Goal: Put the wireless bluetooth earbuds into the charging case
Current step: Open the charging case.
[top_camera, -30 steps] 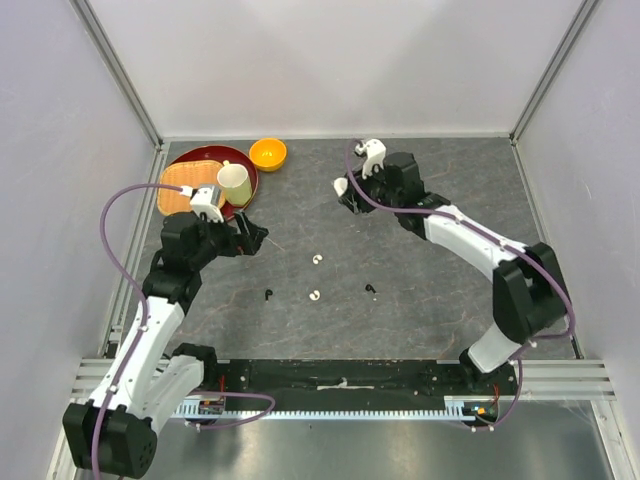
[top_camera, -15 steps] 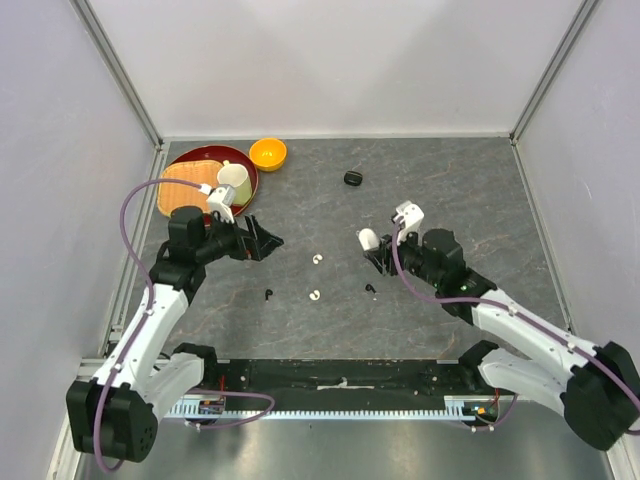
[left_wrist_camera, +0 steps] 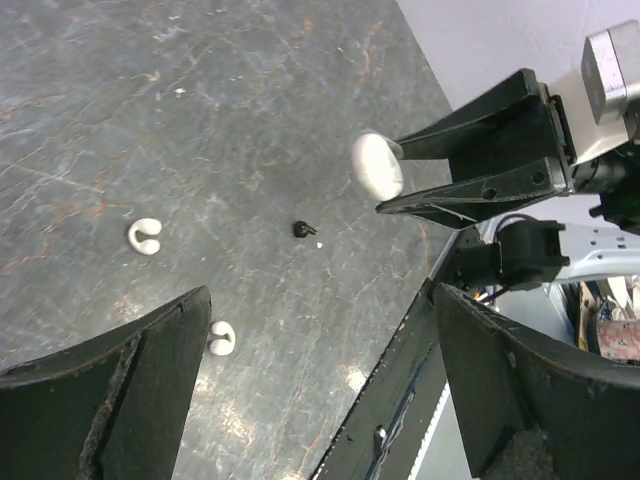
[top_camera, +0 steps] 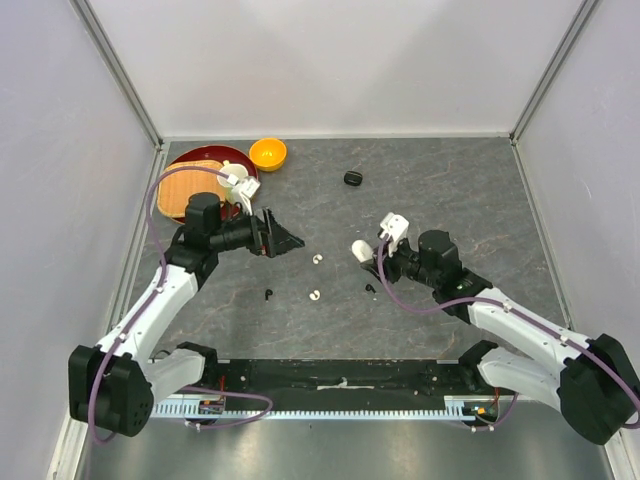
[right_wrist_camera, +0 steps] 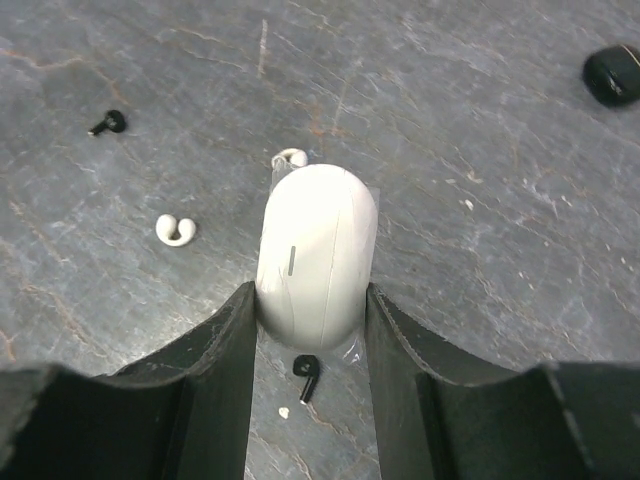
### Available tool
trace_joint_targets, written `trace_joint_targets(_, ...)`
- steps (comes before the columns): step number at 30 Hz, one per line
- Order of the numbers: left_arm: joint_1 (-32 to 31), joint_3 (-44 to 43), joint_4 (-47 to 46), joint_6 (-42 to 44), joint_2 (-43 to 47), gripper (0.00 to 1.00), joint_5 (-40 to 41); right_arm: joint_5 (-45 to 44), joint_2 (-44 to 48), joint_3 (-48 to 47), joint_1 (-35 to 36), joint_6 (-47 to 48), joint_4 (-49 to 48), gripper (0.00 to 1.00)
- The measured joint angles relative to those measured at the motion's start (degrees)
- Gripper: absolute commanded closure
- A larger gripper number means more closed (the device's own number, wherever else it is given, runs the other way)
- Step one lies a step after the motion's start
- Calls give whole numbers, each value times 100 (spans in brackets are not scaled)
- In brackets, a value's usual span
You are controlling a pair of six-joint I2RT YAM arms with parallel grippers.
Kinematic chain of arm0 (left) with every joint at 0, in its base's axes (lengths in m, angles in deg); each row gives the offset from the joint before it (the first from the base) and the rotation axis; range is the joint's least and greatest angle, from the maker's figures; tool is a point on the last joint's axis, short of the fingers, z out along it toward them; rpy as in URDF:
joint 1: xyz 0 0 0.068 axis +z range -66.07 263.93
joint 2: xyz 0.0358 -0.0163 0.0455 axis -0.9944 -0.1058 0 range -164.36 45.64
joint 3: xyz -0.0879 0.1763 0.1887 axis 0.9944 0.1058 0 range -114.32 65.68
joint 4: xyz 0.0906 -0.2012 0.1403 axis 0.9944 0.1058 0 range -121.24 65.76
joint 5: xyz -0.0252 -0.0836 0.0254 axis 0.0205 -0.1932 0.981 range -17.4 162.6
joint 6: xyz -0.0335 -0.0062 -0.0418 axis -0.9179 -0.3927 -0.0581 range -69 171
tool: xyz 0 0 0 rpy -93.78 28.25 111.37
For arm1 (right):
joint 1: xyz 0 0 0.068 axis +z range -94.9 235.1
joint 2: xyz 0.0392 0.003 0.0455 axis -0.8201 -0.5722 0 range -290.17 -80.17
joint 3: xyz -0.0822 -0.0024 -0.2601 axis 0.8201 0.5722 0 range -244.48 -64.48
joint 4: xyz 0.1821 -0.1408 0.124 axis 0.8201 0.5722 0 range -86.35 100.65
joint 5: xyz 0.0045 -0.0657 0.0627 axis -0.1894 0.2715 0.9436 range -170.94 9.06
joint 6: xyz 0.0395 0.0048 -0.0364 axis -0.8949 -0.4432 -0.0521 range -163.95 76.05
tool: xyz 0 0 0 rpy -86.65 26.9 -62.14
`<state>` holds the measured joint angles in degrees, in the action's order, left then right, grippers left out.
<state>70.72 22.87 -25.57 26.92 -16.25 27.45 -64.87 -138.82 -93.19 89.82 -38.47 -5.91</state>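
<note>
red plate (top_camera: pixel 180 165) in the upper left of the top view carries a woven tray (top_camera: pixel 178 190) and a pale cup (top_camera: pixel 233 167); the cup's contents cannot be read. orange bowl (top_camera: pixel 267 153) stands just beside the plate's upper right rim. white charging case (right_wrist_camera: pixel 318 230), a smooth pebble with a short grey mark on its face, appears closed and sits right of centre in the top view, clamped between the fingers of the right claw (right_wrist_camera: pixel 312 295). black charging case (top_camera: pixel 353 178) rests alone on the table (top_camera: pixel 450 200) in the upper middle, too small to read its lid. no earbud is in either case: upper white earbud (top_camera: pixel 317 259) and lower white earbud (top_camera: pixel 314 295) lie near the centre, each curled like a small hook; left black earbud (top_camera: pixel 268 293) lies near the lower white one, and right black earbud (top_camera: pixel 370 288) lies just below the held case. left claw (top_camera: pixel 283 238) has its fingers wide apart, holds nothing and points toward the centre, near the plate's lower right rim. the claws are apart, with the upper white earbud between them. both stand well apart from the side walls and the back edge.
</note>
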Motion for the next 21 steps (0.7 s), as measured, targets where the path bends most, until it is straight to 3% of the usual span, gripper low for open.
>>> trace_joint_targets(8,-1093,-33,-90,-210,-4,4,623,778,155,-72,33,-13,-415,100)
trace_joint_targets(21,-2177,-44,-787,-1071,-560,5,1434,1307,374,-72,144,-138,-608,100)
